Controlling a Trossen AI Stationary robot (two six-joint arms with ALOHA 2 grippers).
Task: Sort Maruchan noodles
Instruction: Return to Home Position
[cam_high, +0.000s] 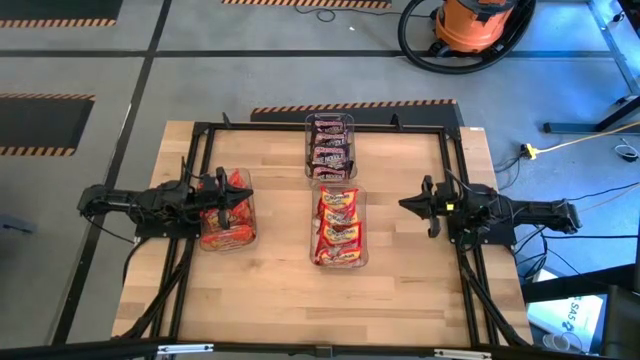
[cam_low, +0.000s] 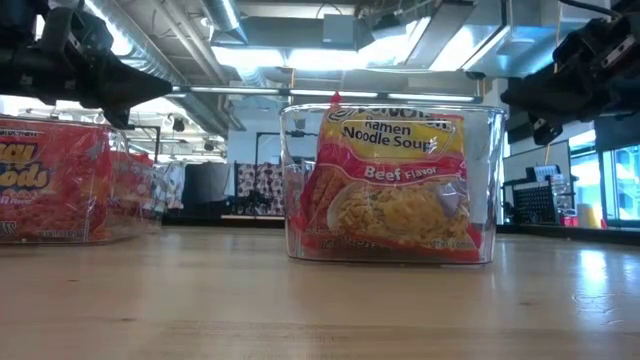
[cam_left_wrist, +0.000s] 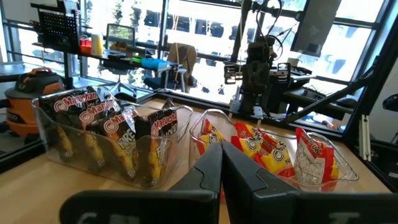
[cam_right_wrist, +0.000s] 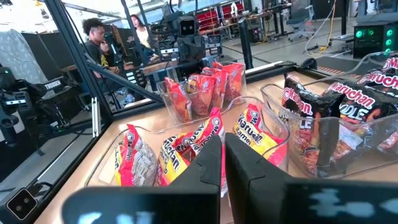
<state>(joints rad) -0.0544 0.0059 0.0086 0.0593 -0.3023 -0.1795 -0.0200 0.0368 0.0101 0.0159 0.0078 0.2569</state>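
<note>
The Maruchan noodles stand upright in three clear bins on the wooden table. Orange-red packets fill the left bin. Dark brown packets are in the far middle bin, and red-and-yellow packets in the near middle bin. My left gripper is shut, level, and hovers just over the left bin, with the two middle bins ahead of it. My right gripper is shut and level, clear of the table, right of the near middle bin and pointing at it. Neither holds a packet.
A black frame runs around the table's edges. Bare wood lies along the near edge and between the bins and my right gripper. An orange vacuum stands on the floor beyond the far edge. People sit beyond the table's left side.
</note>
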